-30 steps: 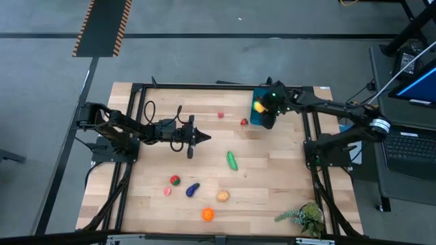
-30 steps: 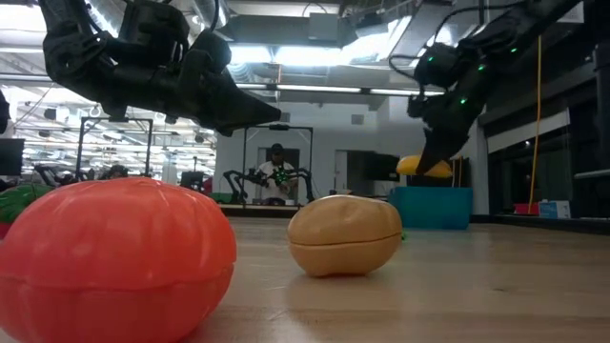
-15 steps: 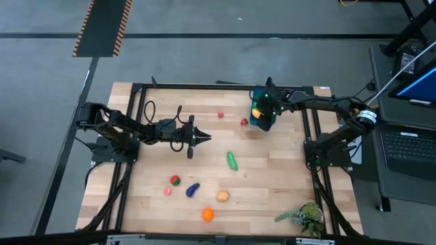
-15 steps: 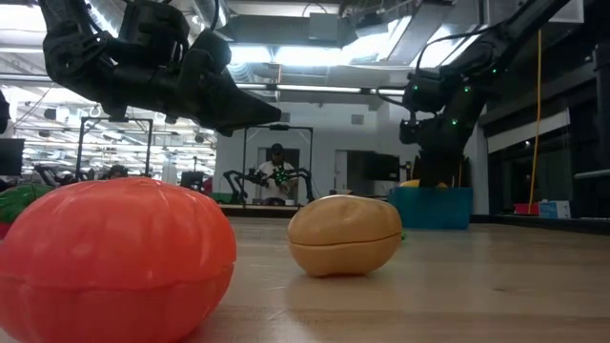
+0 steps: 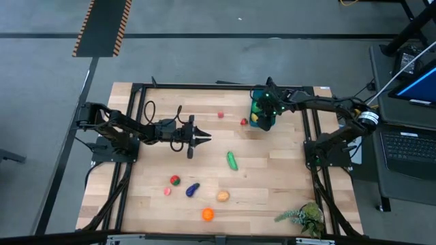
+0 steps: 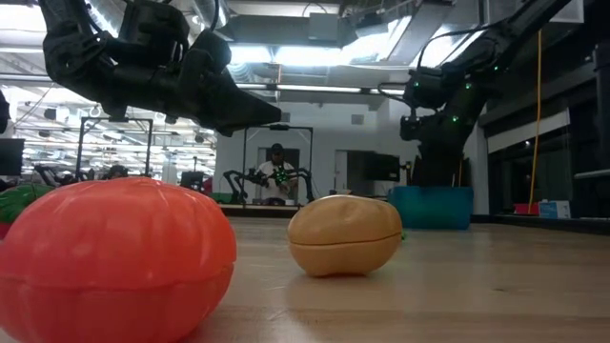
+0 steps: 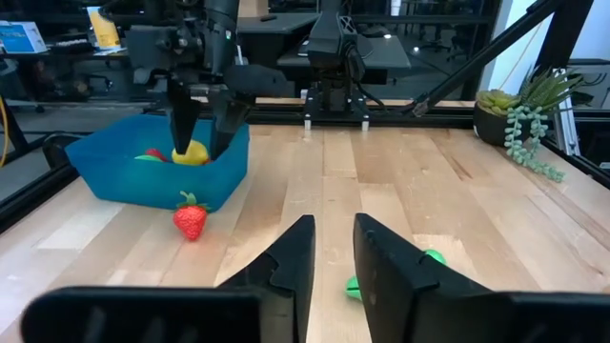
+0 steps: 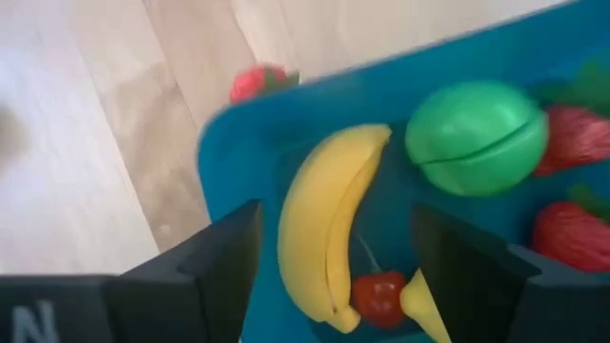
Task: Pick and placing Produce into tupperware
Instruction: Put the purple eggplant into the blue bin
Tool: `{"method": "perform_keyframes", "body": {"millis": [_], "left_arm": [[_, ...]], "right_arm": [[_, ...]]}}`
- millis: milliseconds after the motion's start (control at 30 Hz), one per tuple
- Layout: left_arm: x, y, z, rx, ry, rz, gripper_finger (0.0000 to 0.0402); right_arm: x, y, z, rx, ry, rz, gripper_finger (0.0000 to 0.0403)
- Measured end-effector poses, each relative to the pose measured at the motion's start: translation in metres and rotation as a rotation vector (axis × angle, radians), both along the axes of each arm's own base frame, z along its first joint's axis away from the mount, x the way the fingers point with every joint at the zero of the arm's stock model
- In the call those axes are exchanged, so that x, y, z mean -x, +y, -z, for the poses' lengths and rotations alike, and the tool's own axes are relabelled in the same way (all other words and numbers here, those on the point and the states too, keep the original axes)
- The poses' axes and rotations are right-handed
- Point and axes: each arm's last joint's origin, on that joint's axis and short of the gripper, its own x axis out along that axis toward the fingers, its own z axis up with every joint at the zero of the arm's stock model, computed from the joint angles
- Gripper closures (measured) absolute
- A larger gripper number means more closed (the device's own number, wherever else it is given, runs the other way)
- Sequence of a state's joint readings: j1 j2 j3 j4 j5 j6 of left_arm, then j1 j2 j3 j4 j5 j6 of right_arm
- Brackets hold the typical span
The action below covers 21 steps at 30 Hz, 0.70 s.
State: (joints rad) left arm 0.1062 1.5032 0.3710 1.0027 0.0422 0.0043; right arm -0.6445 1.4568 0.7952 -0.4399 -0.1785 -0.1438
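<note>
Now the right gripper (image 5: 261, 120) stood over the blue tupperware (image 5: 255, 111) at the far right part of the table (image 5: 272, 184), with its fingers (image 8: 221, 262) spread wide on both sides of a yellow banana (image 8: 327, 236). The banana lay inside the container and the fingers did not touch it. Beside it in the container were a green round piece (image 8: 476, 137) and some red pieces (image 8: 572, 233). A strawberry (image 7: 190, 220) lay on the table just outside the container wall. The left gripper (image 5: 204, 139) hung above the middle left of the table, its fingers (image 7: 292, 267) only a little apart, with nothing between them. On the table well apart from the container lay a green cucumber (image 5: 232, 160), a purple piece (image 5: 192, 190), a tan piece (image 5: 223, 196) and an orange piece (image 5: 207, 214).
</note>
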Motion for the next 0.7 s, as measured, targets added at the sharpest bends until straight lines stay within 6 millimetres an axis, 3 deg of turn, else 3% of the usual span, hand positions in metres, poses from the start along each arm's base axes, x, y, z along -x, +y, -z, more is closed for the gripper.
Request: {"method": "perform_keyframes", "body": {"millis": [300, 700], "left_arm": [[0.0, 0.0, -0.002, -0.037, -0.015, 0.004, 0.0316], [0.001, 0.005, -0.001, -0.033, -0.004, -0.017, 0.03]], "right_arm": [[0.012, 0.026, -0.05, 0.164, -0.257, -0.03, 0.0137], [0.045, 0.101, -0.054, 0.376, -0.807, -0.247, 0.0137]]}}
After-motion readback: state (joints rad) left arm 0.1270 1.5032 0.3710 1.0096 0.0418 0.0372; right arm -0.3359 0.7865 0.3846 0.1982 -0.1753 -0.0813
